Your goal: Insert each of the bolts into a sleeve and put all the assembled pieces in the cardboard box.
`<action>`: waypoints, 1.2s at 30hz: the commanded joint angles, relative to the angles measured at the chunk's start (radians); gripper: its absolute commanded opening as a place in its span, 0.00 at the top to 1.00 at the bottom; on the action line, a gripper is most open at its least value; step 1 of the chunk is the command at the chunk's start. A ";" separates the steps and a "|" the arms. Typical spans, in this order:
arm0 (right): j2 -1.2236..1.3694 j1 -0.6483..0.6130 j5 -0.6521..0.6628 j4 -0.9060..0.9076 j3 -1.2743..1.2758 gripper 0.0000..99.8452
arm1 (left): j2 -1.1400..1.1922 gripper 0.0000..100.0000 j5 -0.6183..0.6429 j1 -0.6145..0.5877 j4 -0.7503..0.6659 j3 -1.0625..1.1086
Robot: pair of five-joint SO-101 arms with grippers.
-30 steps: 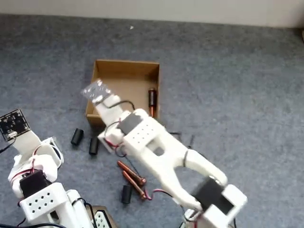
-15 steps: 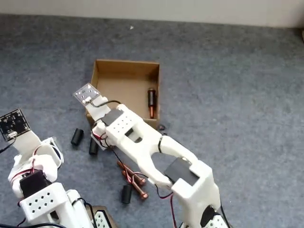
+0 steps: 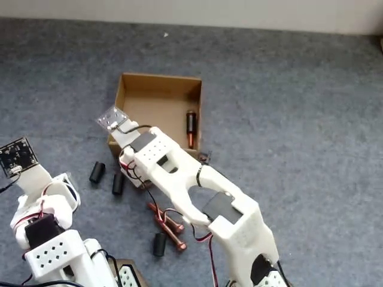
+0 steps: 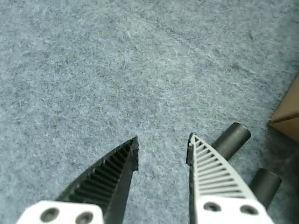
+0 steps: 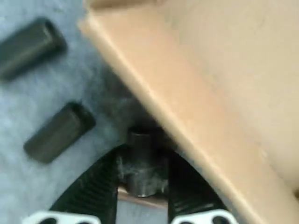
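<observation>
My right gripper (image 5: 143, 157) is shut on a black sleeve (image 5: 142, 170) with a copper end showing under it, right against the outside of the cardboard box (image 5: 196, 88). From above, the right arm (image 3: 173, 170) ends at the near-left corner of the box (image 3: 157, 98). One assembled piece (image 3: 191, 128) lies inside by the right wall. Two loose sleeves (image 3: 97, 172) (image 3: 118, 183) lie left of the gripper, and another sleeve (image 3: 158, 244) lies nearer. Two copper bolts (image 3: 167, 222) lie beneath the arm. My left gripper (image 4: 161, 149) hangs open over carpet beside two sleeves (image 4: 232, 138).
Everything sits on grey carpet (image 3: 299, 119). The left arm's white body (image 3: 45, 233) fills the near-left corner. A corner of the box (image 4: 287, 112) shows in the left wrist view.
The right arm has lowered its gripper just outside the box's near-left corner and closed it. The left arm has kept still.
</observation>
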 commanded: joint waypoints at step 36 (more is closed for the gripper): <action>-1.317 0.710 -0.192 0.390 0.524 1.00 | 0.005 0.81 -0.377 1.012 0.339 -0.433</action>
